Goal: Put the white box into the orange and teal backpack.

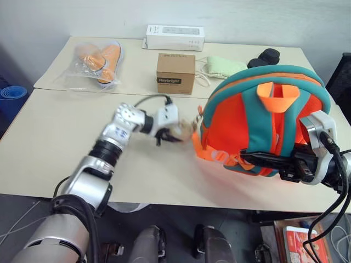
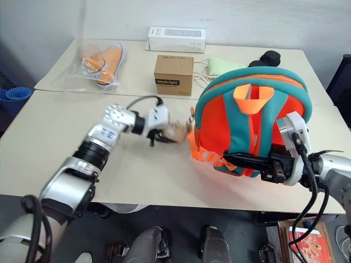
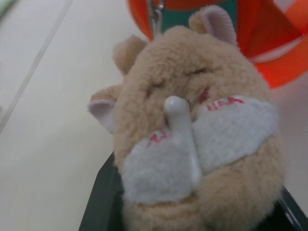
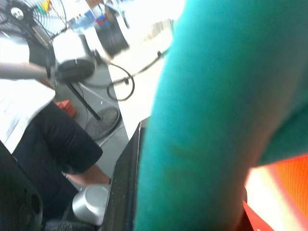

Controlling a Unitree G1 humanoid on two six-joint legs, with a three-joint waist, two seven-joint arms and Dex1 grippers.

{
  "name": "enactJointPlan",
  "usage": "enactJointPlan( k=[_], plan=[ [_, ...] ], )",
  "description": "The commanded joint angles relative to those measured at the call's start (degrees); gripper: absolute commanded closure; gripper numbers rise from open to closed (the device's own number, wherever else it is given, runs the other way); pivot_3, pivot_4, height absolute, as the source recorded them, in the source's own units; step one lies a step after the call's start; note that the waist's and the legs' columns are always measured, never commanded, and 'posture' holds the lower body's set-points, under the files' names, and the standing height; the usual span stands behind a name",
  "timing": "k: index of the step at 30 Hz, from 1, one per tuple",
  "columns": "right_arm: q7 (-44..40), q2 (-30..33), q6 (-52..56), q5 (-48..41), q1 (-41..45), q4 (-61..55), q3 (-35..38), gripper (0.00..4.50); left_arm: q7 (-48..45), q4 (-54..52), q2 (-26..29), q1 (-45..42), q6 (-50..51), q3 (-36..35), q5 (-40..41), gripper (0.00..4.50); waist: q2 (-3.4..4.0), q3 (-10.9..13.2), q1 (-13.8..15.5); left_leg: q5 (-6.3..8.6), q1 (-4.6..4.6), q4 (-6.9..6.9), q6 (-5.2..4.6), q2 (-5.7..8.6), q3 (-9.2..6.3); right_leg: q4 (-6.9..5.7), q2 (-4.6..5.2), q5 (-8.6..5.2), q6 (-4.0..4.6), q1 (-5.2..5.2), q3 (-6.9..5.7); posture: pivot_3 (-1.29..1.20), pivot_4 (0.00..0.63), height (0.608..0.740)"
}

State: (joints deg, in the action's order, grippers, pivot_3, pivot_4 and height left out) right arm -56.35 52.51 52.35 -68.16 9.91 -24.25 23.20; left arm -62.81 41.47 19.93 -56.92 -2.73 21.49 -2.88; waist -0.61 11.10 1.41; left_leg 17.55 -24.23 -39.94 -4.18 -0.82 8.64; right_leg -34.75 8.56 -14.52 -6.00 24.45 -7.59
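Note:
The orange and teal backpack (image 1: 263, 120) stands upright on the right side of the beige table (image 1: 49, 148). A tan plush toy (image 1: 185, 130) hangs from its left side by a clip. My left gripper (image 1: 174, 133) is shut on that plush toy (image 3: 192, 134), which sits between its black fingers just left of the backpack. My right gripper (image 1: 259, 160) reaches in from the right, level, and is shut on a teal strap (image 4: 207, 120) at the backpack's lower front. The white box is at the back of the table.
At the back of the table stand a brown cardboard cube (image 1: 175, 73) and a long white carton (image 1: 175, 37). Bagged orange shoes (image 1: 98, 63) lie back left, a pale green pouch (image 1: 222, 66) and a black object (image 1: 266, 56) behind the backpack. A person (image 4: 43, 120) sits beside the table.

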Motion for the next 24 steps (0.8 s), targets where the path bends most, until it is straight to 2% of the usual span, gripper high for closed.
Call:
enactJointPlan(
  k=[1,3,5,6,12,16,20,24],
  plan=[
    [0.13,0.38,-2.3,2.07,0.49,-0.05,0.78,4.49,1.83,-0.15,-0.99,0.37,0.07,0.5,-2.4,2.95,0.01,-0.01,-0.02,0.0,0.0,-0.01,0.0,-0.02,0.0,-0.01,0.0,0.0,0.0,0.0,0.0,0.0,0.15,0.74],
    [-0.32,0.99,-2.48,3.57,0.17,0.58,0.31,4.49,1.83,-0.77,-0.79,0.46,0.96,-0.41,-2.23,2.95,0.02,-0.01,-0.03,0.0,0.02,0.0,0.0,-0.02,0.0,-0.02,0.0,0.0,0.0,-0.01,0.0,0.0,0.15,0.74],
    [-1.36,1.47,-2.92,4.8,0.31,2.01,0.78,3.7,-0.15,-3.5,1.95,1.47,2.79,-1.8,-1.3,2.2,0.02,-0.01,-0.21,0.0,0.03,0.0,0.0,-0.03,0.0,-0.05,0.0,0.0,0.0,0.0,0.0,0.0,0.15,0.74],
    [-2.24,1.82,-2.59,4.44,0.32,2.81,1.6,3.49,-1.42,-5.88,3.62,2.5,4.33,-2.71,-0.38,2.02,0.02,-0.01,-0.31,0.0,0.03,0.0,0.0,-0.03,0.0,-0.04,-0.01,0.0,0.0,0.0,0.0,0.0,0.15,0.74],
    [-9.69,8.18,-3.42,9.13,-4.46,9.25,7.95,1.45,-5.4,-27.03,14.08,12.98,21.5,-12.33,9.57,0.08,0.06,-0.02,-1.4,0.0,0.04,0.11,0.05,-0.09,0.0,-0.24,-0.06,-0.02,0.04,-0.01,-0.01,0.0,0.15,0.74],
    [-18.18,15.61,-2.93,13.75,-9.63,19.6,16.6,0.1,-3.49,-37.71,20.12,18.53,34.3,-24.21,19.12,0.0,0.06,-0.01,-1.22,-0.01,0.02,0.04,0.0,-0.05,0.0,-0.23,-0.06,-0.02,0.02,-0.04,-0.02,0.0,0.15,0.74],
    [-24.7,21.22,-3.8,18.87,-12.72,30.42,24.45,0.04,-2.64,-45.22,26.48,22.74,45.03,-36.52,28.74,0.0,0.07,0.0,-1.3,-0.01,0.03,0.01,-0.01,-0.03,-0.1,0.02,0.01,-0.02,0.02,-0.12,0.06,0.0,0.15,0.74],
    [-26.22,23.97,-7.18,23.11,-10.22,40.56,25.25,0.04,0.17,-50.36,30.09,26.51,45.96,-40.94,30.37,0.0,0.1,-0.02,-1.48,0.07,0.18,0.11,0.13,-0.06,-0.13,0.12,0.0,-0.03,0.03,-0.22,0.16,0.0,0.15,0.74]
  ],
)
